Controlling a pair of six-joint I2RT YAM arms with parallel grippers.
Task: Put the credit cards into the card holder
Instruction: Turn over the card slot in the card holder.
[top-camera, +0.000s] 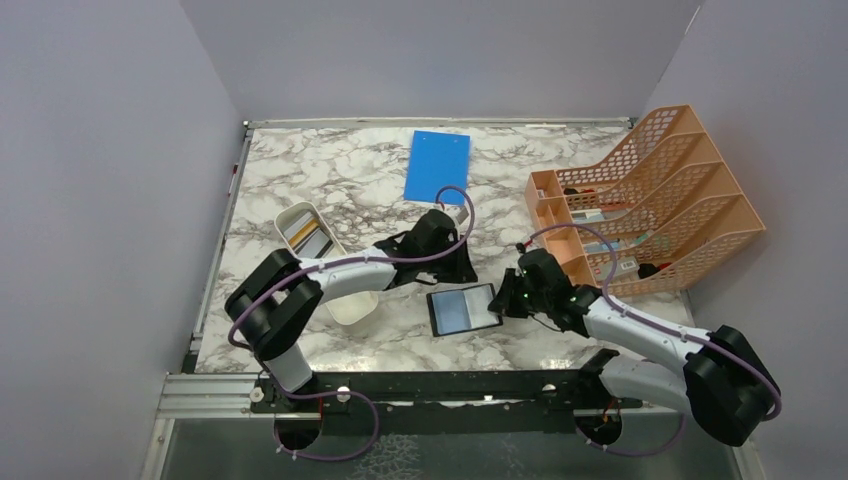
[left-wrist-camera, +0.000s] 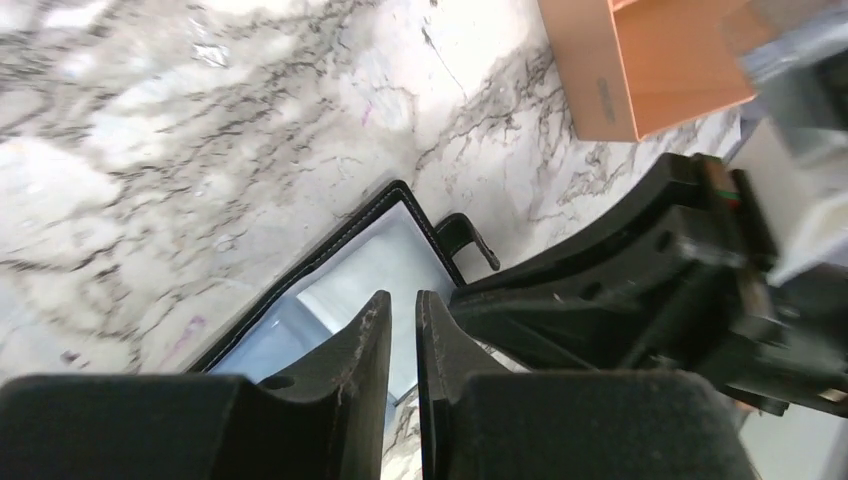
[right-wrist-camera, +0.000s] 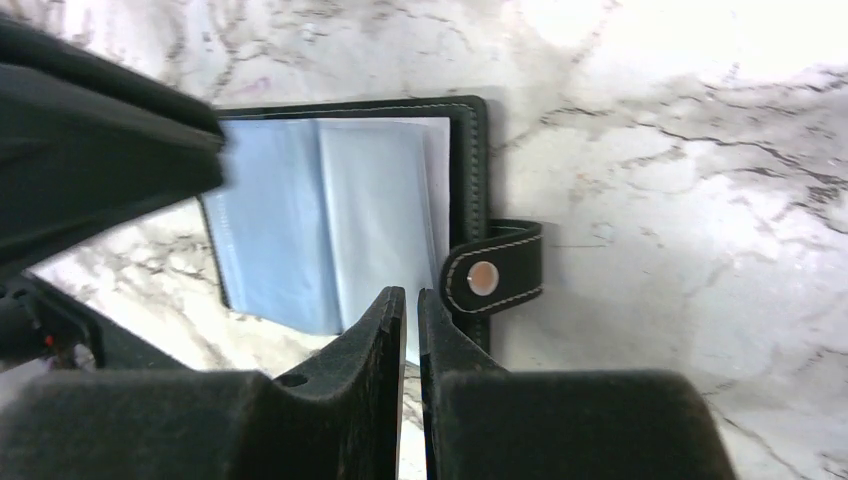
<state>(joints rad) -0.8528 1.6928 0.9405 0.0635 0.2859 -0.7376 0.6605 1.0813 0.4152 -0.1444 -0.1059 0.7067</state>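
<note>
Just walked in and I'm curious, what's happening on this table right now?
Two robot arms are working on the open card holder on the marble table. The right gripper is pinched onto its edge beside the snap tab; the left gripper, nearly closed, hovers over the other side. Neither holds a card: the credit cards sit in the white tray.

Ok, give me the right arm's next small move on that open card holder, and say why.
Probably lift the right pincer slightly to peel a sleeve up. It looks shut on a sleeve edge of the card holder beside the snap tab; the holder lies open and flat, the left pincer sits over its other side, and neither holds a card.
</note>
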